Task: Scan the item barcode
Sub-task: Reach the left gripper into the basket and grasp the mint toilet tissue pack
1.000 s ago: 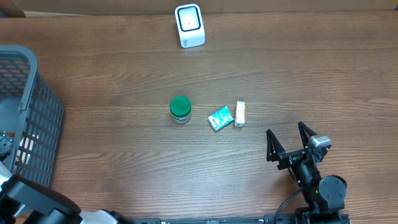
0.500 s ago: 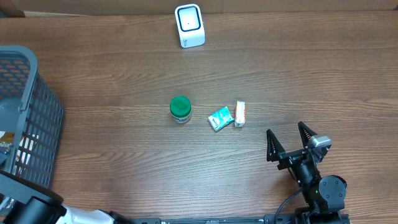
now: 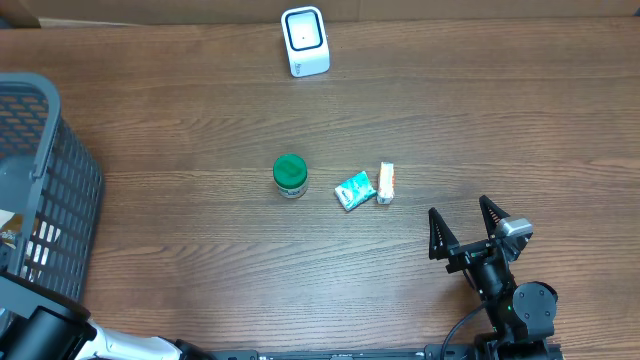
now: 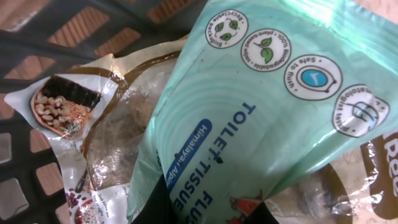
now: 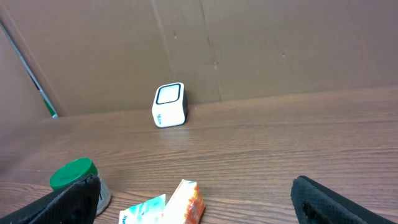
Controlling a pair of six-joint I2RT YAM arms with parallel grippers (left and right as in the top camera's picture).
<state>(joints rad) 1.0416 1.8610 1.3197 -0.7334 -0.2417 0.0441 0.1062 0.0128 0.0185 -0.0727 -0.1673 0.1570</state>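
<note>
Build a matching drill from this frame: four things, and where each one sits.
Things:
1. scanner
2. green-lidded jar
3. basket
4. right gripper

Places:
A. left edge of the table
B. near right corner, jaws open
C. far edge, about the middle
D. mid-table, just left of the teal packet

Pairs: 1-C, 2-D, 3-A, 4-B
</note>
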